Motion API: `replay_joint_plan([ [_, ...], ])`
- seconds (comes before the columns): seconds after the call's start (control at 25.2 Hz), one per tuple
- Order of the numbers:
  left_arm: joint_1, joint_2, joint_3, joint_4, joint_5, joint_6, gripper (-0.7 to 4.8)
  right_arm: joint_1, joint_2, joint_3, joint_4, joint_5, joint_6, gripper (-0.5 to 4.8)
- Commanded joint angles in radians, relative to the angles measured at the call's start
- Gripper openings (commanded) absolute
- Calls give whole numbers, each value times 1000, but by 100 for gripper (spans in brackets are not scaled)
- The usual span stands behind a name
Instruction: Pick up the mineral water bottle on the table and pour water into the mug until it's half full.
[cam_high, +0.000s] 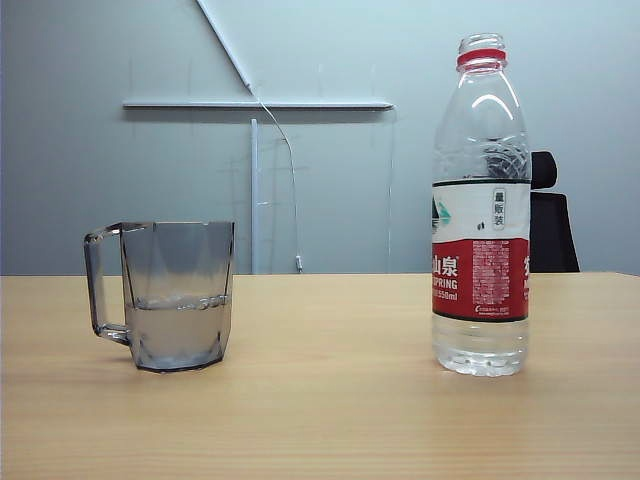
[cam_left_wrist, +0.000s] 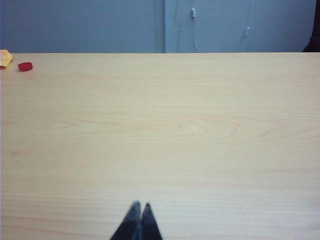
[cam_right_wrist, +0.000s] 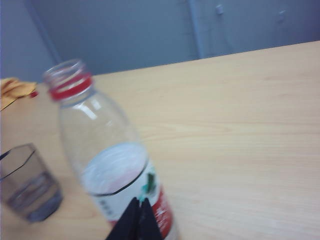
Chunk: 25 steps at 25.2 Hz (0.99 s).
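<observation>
- Right end effector (cam_right_wrist: 138, 206), jaws closed on nothing, sits just before the upright mineral water bottle (cam_right_wrist: 107, 160).
- Left end effector (cam_left_wrist: 140, 209), closed, hovers low over bare desk (cam_left_wrist: 200, 130).
- Mug (cam_high: 178, 295) stands well apart from the bottle.

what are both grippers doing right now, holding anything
left gripper: shut, empty, over bare table.
right gripper: shut, empty, beside the mineral water bottle.
</observation>
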Motion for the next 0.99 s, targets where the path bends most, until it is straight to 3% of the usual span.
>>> replay_joint_plan([
  [0.04,-1,2,2,9,4,-3,-2,-1,1,6,27,40,2,-5],
  [0.75,-1,2,2,9,4,-3,-2,-6,0,6,22,33,2,-5],
  [0.99,-1,2,2,9,4,-3,-2,-166,2,-14,35,-37,-42,-5],
])
